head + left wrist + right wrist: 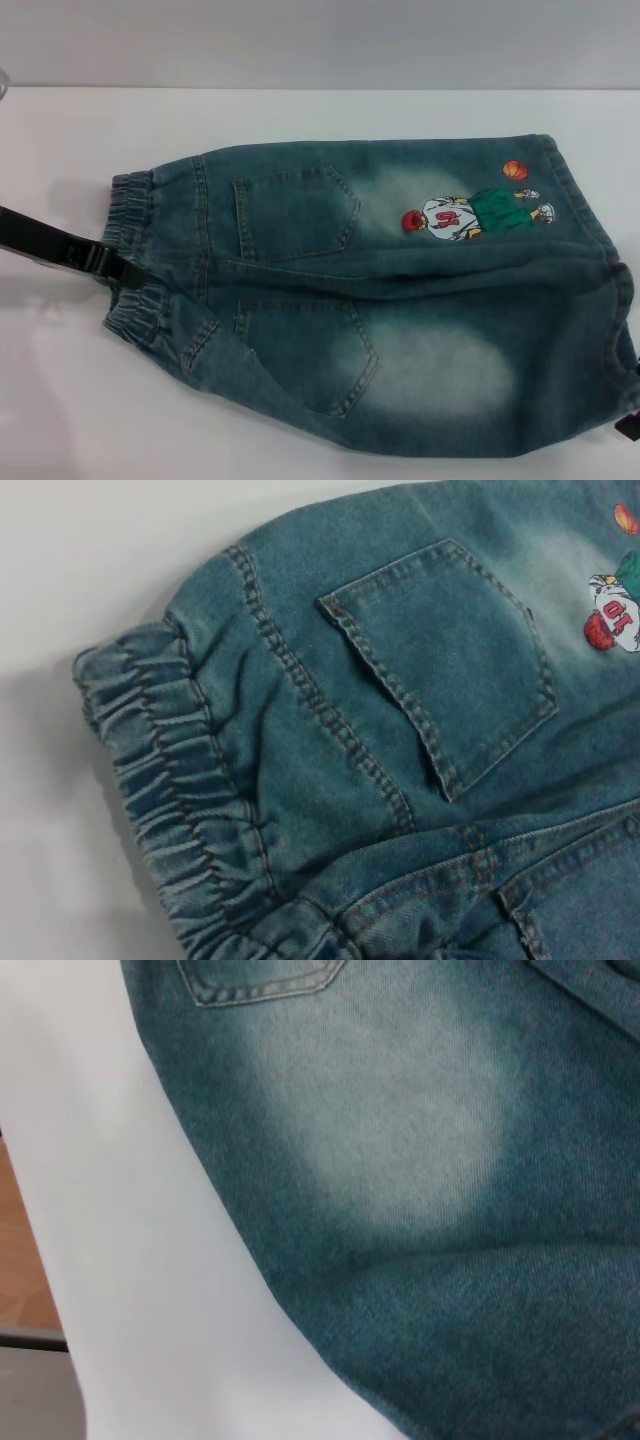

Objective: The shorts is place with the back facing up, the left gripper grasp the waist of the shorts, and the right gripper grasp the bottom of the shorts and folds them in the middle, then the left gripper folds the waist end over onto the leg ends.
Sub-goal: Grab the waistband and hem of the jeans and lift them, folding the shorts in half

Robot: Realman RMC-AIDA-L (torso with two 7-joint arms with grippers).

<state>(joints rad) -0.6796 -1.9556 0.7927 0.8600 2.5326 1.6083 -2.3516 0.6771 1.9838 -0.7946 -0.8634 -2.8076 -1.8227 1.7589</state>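
Shorts (380,300), faded blue-green denim, lie back side up on a white table (300,110), filling most of the head view. The waist (135,255), with its ruffled elastic band, is on the robot's left. The leg hems (600,250) are on its right, running close to the edge of that view. Two patch pockets (295,212) sit near the waist. A cartoon basketball player (470,215) and an orange ball (515,170) are printed on the far leg.

The left gripper (112,265) reaches in from the left as a dark claw and meets the elastic band about midway along it. It is touching the band, and its fingers are pinched on the cloth. Only a dark sliver of the right gripper (628,425) shows at the lower right corner, just beside the near hem; its fingers cannot be judged.

The left wrist view looks down on the band and the far pocket. The right wrist view shows the pale worn patch on the near leg and the table edge.

Risks, as I judge them: the elastic is bunched, so the left claw might have caught only one layer, and the waist could slip or twist during the lengthwise fold. If the right claw bites too near the hem corner, the denim might sag, leaving the two halves misaligned. The near hem also lies close to the table edge, so a tug could drag it off.
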